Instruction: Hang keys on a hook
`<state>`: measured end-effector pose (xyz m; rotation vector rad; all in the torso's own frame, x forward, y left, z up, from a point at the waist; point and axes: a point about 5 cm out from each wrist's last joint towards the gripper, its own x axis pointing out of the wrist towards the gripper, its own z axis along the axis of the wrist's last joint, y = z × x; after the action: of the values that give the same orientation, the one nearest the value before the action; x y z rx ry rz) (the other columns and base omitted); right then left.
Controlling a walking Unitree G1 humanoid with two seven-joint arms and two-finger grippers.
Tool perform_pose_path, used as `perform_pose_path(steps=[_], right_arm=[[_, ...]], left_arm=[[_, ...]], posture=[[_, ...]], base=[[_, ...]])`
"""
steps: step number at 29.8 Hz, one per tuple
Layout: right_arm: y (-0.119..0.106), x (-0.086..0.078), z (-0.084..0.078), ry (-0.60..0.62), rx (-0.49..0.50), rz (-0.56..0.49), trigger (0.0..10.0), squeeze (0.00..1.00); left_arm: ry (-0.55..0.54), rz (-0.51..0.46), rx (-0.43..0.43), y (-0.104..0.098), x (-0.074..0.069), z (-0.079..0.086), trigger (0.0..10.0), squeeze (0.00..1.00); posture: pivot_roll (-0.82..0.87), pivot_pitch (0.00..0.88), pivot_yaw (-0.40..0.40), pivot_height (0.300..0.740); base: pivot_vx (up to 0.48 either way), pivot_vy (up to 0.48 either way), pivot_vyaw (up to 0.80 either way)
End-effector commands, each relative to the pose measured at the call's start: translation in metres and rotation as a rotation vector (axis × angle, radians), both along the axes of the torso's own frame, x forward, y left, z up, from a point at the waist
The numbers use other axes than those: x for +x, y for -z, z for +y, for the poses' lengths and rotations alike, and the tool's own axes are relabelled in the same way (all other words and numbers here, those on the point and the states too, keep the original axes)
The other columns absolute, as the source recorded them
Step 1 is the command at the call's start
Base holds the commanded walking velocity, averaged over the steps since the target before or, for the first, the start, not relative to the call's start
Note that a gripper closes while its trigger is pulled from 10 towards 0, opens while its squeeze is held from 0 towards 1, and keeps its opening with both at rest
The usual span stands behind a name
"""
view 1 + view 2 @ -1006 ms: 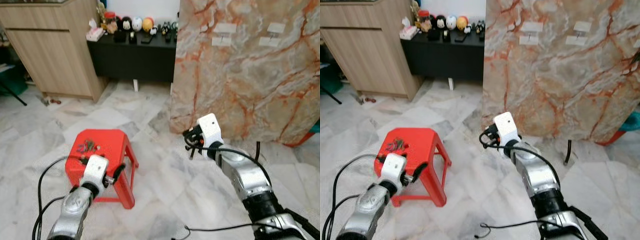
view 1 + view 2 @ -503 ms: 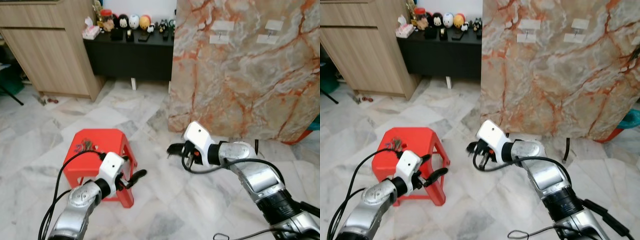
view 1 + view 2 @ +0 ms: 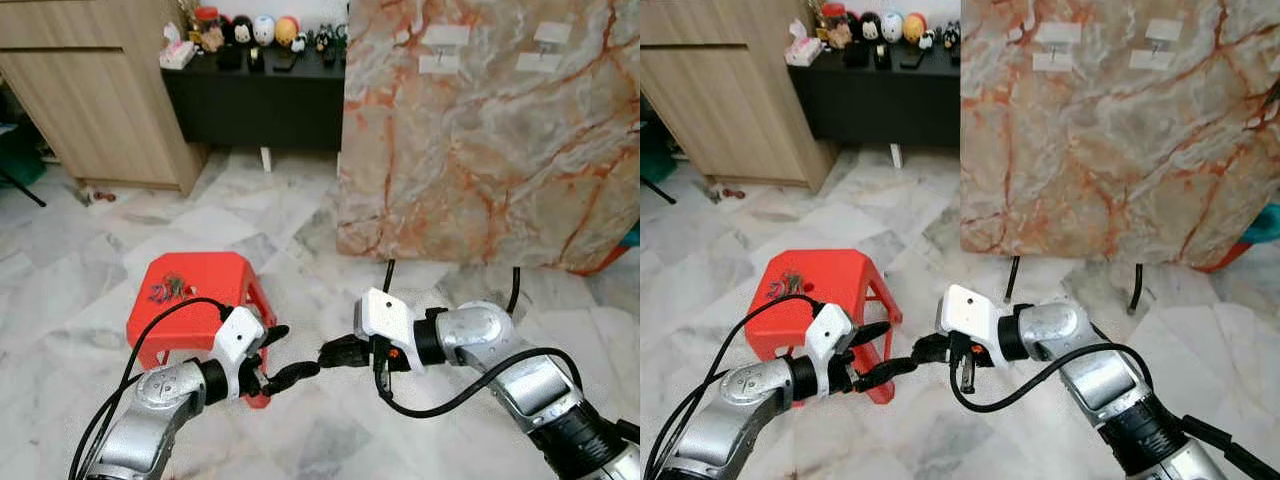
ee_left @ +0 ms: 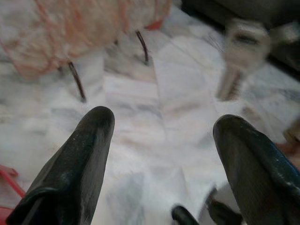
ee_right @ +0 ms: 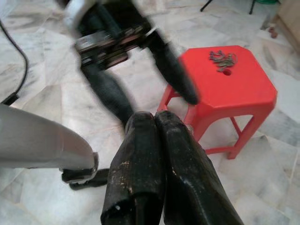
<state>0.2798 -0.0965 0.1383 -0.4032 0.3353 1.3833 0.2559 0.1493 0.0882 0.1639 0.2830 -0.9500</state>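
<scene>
I'm seeing figurines [image 3: 262,30] sitting along the black sideboard's [image 3: 270,110] top edge, a wooden cabinet [image 3: 95,90] standing beside it.

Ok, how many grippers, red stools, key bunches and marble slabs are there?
Black-fingered grippers: 2, left gripper and right gripper
Red plastic stool: 1
Small bunch of keys: 1
Orange-veined marble slab: 1
Total: 5

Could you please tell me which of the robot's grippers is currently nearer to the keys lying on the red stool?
Left. The left gripper hovers off the red stool's front corner, with the keys behind it; the right gripper is farther out over the floor.
</scene>
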Motion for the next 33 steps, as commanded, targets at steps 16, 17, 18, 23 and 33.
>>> perform_pose_path(steps=[16,17,18,23,33], right_arm=[[-0.014,0.009,-0.004,0.100,0.072,-0.049,10.0,0.00],[-0.015,0.009,-0.004,0.105,0.084,-0.048,10.0,0.00],[-0.015,0.009,-0.003,0.105,0.092,-0.046,10.0,0.00],[-0.012,0.006,-0.003,0.066,0.075,-0.036,10.0,0.00],[-0.011,0.016,-0.011,0.091,0.051,-0.077,10.0,0.00]], left_arm=[[0.028,-0.003,0.043,-0.008,-0.004,0.001,10.0,0.00],[0.022,-0.003,0.042,-0.008,-0.003,0.001,10.0,0.00],[0.020,-0.001,0.041,-0.007,-0.003,0.001,10.0,0.00],[0.003,-0.017,0.022,-0.006,0.001,-0.005,10.0,0.00],[0.012,-0.039,0.021,-0.008,-0.001,-0.006,10.0,0.00]], posture=[[0.07,0.151,0.030,0.740],[0.07,0.151,0.030,0.740],[0.06,0.139,0.023,0.740],[0.06,0.075,-0.019,0.740],[0.06,0.005,-0.051,0.740]], base=[[0.000,0.000,0.00],[0.000,0.000,0.00],[0.000,0.000,0.00],[0.000,0.000,0.00],[0.000,0.000,0.00]])
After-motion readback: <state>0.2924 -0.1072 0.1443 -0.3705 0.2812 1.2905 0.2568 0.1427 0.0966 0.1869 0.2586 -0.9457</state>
